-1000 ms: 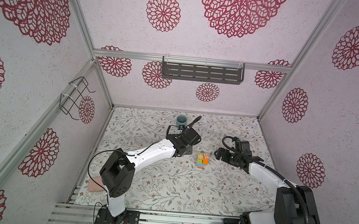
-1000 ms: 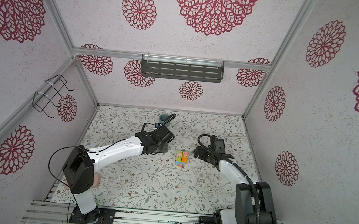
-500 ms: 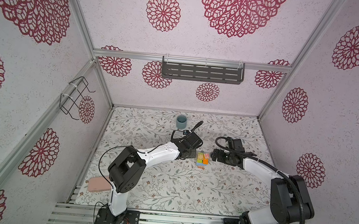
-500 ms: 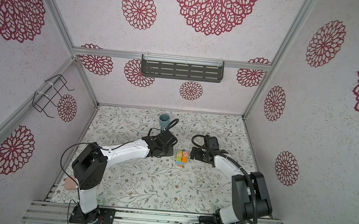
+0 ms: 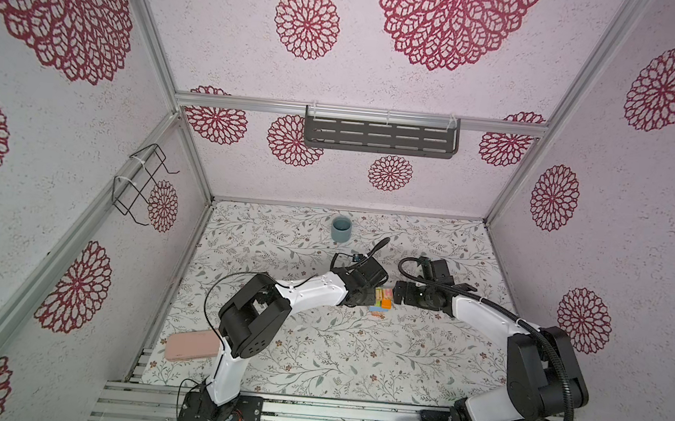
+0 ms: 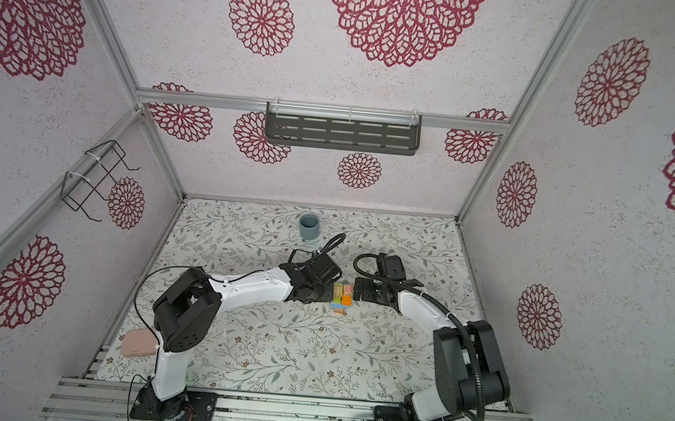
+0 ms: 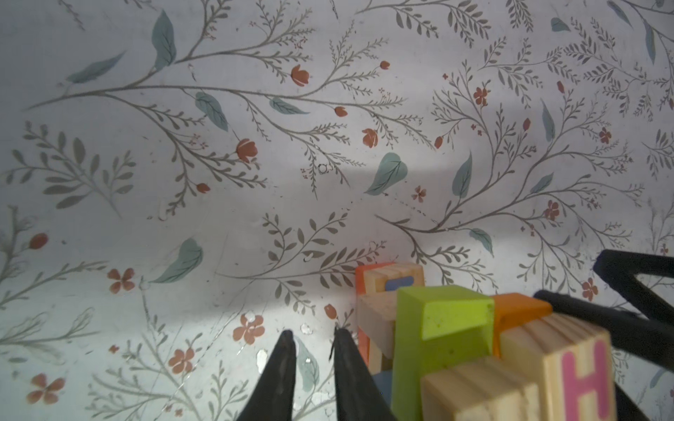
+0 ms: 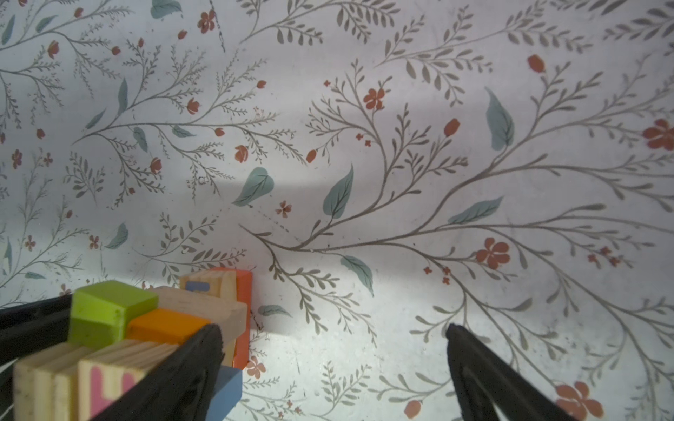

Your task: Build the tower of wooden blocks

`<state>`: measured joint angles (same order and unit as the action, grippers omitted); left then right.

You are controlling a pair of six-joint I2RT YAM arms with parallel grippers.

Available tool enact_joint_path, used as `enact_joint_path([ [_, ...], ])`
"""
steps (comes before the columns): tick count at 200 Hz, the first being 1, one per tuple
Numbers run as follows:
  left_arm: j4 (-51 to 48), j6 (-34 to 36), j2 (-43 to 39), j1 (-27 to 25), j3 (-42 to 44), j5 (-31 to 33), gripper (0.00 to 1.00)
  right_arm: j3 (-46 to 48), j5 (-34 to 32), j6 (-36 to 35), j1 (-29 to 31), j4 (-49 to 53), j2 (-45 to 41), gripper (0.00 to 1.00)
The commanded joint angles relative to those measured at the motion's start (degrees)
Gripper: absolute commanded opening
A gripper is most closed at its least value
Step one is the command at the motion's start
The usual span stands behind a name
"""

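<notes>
So the tower (image 5: 383, 299) stood about mid-table on the floral mat (image 5: 314, 355), squeezed in between the two arms. From the wrist cams you could make out a green block (image 7: 437, 328) and an orange block (image 7: 518, 310) up top. Next to them were a pale cube with a pink H (image 7: 576, 364) and a blue block (image 8: 226, 386) low down.

The left gripper (image 7: 312, 333) sat just left of the stack. Its fingers were pinched nearly together with only a sliver of gap, and it had hold of nothing.

The right gripper (image 8: 330, 328) was on the tower's right, spread wide with only bare mat between its fingers. One finger (image 8: 197, 364) was right up against the blocks. Honestly couldn't tell if it was actually touching.

A red-orange block (image 8: 242, 313) with a tan cube (image 8: 208, 284) on it lay on the mat just on the near side of the tower. In both top views it showed up as a tiny orange bit.

Other stuff: a grey-blue cup (image 5: 341, 228) at the far edge, well apart from everything. There was also a pink case (image 5: 191, 346) at the near left, beside the left arm's base.
</notes>
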<state>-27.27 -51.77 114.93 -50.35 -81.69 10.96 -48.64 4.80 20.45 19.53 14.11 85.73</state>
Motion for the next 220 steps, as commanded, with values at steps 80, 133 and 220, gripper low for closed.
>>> enact_joint_path([
  [80, 0.11, -1.02, 1.05, -1.15, -3.36, 0.29, 0.22, -1.72, -0.59, -1.00, 1.10, 1.62, 0.14, 0.99],
  [133, -0.07, -1.14, 1.33, -1.53, -3.65, 0.32, 0.22, -1.81, -0.35, -0.85, 1.46, 1.29, 0.14, 0.99],
  [220, -0.68, -0.70, -0.47, -1.11, -2.48, 1.69, 0.22, -2.85, -2.38, -0.91, 1.65, 3.09, 0.23, 0.99],
])
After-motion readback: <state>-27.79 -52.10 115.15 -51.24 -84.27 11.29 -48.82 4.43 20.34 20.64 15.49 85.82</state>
